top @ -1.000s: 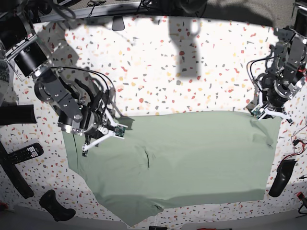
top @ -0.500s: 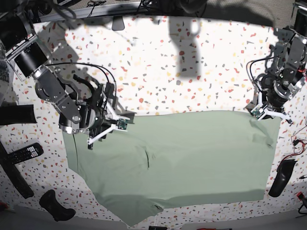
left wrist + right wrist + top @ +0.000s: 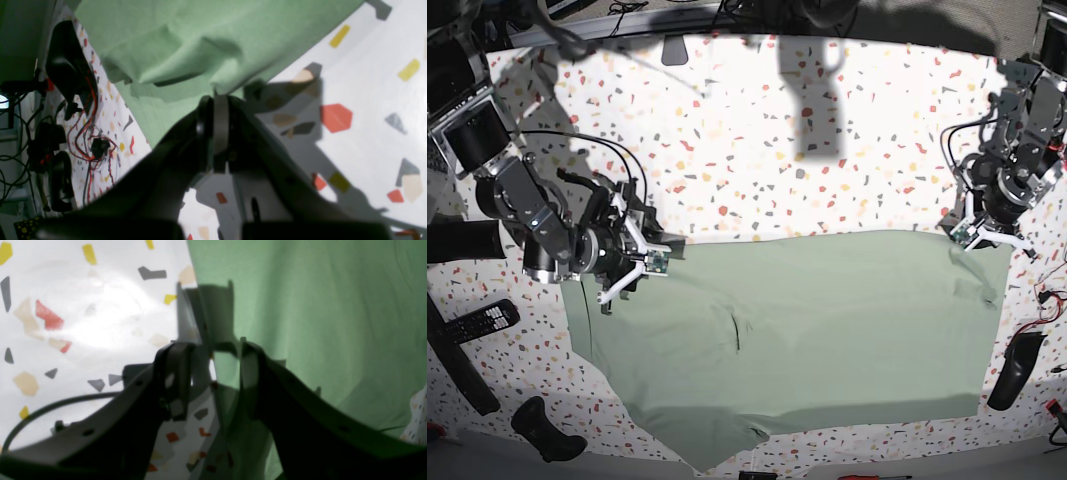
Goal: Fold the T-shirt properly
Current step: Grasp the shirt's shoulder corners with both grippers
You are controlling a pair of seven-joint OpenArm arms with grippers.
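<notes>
We see the T-shirt [image 3: 827, 320] as soft matt cloth, a finely woven sage green that creases into shallow folds. Beneath it the table [image 3: 757, 150] has a smooth, hard terrazzo-style finish, white with coloured chips, and it throws back a mild sheen under the lamp. The right gripper [image 3: 210, 360] looks like moulded dark plastic with a dull, slightly grainy face; the left gripper [image 3: 213, 100] shows the same matt plastic.
</notes>
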